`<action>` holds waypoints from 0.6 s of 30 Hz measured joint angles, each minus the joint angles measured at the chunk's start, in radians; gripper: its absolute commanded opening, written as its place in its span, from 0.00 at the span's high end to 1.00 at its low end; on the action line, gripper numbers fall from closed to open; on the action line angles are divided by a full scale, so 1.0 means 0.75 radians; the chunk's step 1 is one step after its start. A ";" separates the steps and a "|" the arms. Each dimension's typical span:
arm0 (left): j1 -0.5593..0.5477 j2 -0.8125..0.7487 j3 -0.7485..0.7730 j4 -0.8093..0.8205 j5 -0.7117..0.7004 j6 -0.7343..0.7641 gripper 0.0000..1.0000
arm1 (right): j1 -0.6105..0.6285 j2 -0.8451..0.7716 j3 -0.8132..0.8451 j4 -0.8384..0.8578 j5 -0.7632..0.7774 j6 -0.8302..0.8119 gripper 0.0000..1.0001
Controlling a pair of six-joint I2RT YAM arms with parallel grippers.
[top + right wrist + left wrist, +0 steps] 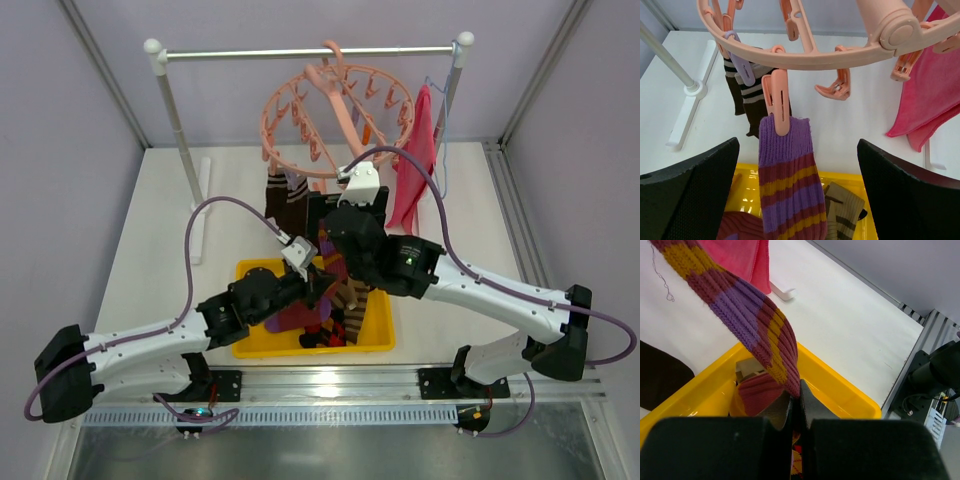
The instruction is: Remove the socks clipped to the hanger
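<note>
Top view: the hanger (270, 125) hangs from the rail (250, 53), beyond both grippers; the yellow bin (262, 267) lies beneath them.

Left wrist view: the left gripper (798, 392) has its jaws pinched tight on the lower end of the maroon-purple sock (750, 315); the sock stretches up and away to the left of the fingertips; the bin's rim crosses just below and ahead; a pink cloth (740, 255) hangs far beyond.

Right wrist view: the right gripper (797, 145) is spread wide and grips nothing; the sock hangs between its fingers, its cuff clipped by a peg (776, 97) just above; striped socks (747, 92) hang clipped further ahead, to the left; the cloth hangs to the right.
</note>
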 measured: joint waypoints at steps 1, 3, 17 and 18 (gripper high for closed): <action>-0.001 0.002 0.000 -0.001 0.000 -0.003 1.00 | 0.005 0.000 0.004 0.001 0.004 -0.001 0.00; -0.004 0.002 0.001 -0.001 -0.001 -0.011 1.00 | 0.015 0.001 0.009 0.005 0.017 -0.007 0.00; -0.039 -0.035 0.003 -0.006 -0.010 -0.023 1.00 | 0.017 0.208 0.203 -0.012 0.066 -0.075 0.00; -0.042 -0.043 0.003 -0.007 -0.010 -0.023 1.00 | 0.015 0.212 0.207 -0.010 0.067 -0.082 0.00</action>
